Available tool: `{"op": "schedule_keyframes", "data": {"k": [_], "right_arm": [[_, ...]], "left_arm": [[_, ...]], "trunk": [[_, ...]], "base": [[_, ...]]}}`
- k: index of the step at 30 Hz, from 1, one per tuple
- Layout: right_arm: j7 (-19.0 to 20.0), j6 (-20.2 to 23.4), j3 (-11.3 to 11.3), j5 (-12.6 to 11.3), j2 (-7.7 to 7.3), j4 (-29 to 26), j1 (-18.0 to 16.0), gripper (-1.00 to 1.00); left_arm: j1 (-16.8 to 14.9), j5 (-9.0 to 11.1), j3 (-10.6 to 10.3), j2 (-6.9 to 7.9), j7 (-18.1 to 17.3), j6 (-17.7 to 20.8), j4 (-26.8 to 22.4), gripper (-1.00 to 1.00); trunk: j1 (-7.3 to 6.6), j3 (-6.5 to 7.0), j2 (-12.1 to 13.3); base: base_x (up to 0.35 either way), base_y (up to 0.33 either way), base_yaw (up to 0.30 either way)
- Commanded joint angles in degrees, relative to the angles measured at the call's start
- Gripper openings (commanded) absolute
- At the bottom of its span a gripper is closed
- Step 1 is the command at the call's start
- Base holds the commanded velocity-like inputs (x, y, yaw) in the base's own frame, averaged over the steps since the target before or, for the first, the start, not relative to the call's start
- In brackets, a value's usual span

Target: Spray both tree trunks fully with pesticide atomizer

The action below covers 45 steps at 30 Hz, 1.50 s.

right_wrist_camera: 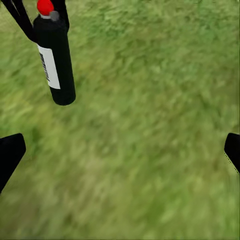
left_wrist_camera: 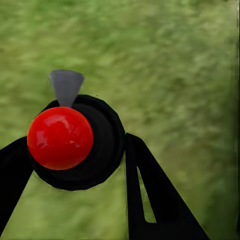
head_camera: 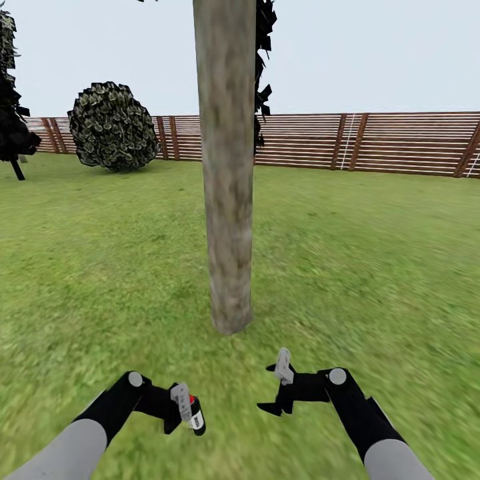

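Observation:
A straight grey-brown tree trunk rises from the lawn straight ahead, close in front of both arms. My left gripper is shut on the pesticide atomizer, a small black can with a red top and a white label, held just above the grass. The left wrist view looks down on the atomizer's red cap between the two black fingers. My right gripper stands open with nothing in it. In the right wrist view the atomizer hangs over the grass beyond the spread fingertips.
Green lawn spreads all round the trunk. A reddish-brown slat fence closes the far side. A round dark bush stands at the back left, with a dark cone-shaped tree at the left edge.

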Motion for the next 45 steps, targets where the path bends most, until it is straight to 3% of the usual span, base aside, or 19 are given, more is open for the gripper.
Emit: {"op": "schedule_keyframes", "data": {"k": [1,2,3,6,11,13,15,19,35,45], "right_arm": [[0.09,-0.59,-0.11,0.61,0.39,-0.37,-0.03,1.0],[0.09,-0.59,-0.1,0.62,0.75,-0.6,-0.03,1.0],[0.12,-0.59,-0.1,0.62,1.05,-0.74,-0.04,-1.0],[0.1,-0.59,-0.1,0.7,1.61,-1.0,-0.08,-1.0],[0.16,-0.59,0.26,0.71,2.18,-1.31,-0.11,-1.0],[0.14,-0.57,2.3,0.71,2.34,-1.35,-0.11,-1.0],[0.1,-0.52,5.9,0.66,2.66,-1.41,-0.19,-1.0],[0.09,-0.5,8.26,0.63,3.89,-1.42,-0.28,-1.0],[0.0,-0.57,8.69,0.83,4.51,-1.36,-0.29,-1.0],[-0.16,-0.51,8.69,0.89,4.42,-1.37,-0.31,-1.0]], "left_arm": [[-0.02,-0.51,-0.12,-0.51,-0.11,-0.48,-0.06,-1.0],[-0.02,-0.54,-0.62,-0.9,-0.1,-0.48,-0.06,-1.0],[-0.02,-0.54,-1.47,-1.16,-0.09,-0.48,-0.06,-1.0],[-0.02,-0.46,-5.8,-1.57,-0.02,0.36,-0.06,-1.0],[-0.02,-0.41,-6.8,-2.26,0.01,0.83,-0.06,-1.0],[-0.02,-0.47,-6.89,-2.78,0.01,0.84,-0.06,-1.0],[-0.02,-0.43,-6.94,-3.34,0.01,0.84,-0.11,-1.0],[-0.07,-0.49,-7.01,-4.76,0.01,0.85,-0.26,-1.0],[-0.23,-0.38,-7.13,-6.74,-0.19,0.59,-2.75,-1.0],[-0.29,-0.33,-7.12,-7.09,-2.75,0.46,-4.28,-1.0]], "trunk": [[-0.01,-0.05,-0.02],[-0.01,-0.05,-0.02],[-0.01,-0.05,-0.02],[-0.01,-0.05,-0.02],[-0.01,-0.05,-0.02],[-0.01,-0.05,-0.02],[-0.01,-0.05,-0.02],[-0.01,-0.05,-0.02],[-0.01,-0.05,-0.02],[-0.01,-0.05,-0.02]], "base": [[0.0,0.0,0.0],[0.0,0.0,0.0],[0.0,0.0,0.0],[0.0,0.0,0.0],[0.0,0.0,0.0],[0.0,0.0,0.0],[0.0,0.0,0.0],[0.0,0.0,0.0],[0.0,0.0,0.0],[0.0,0.0,0.0]]}}
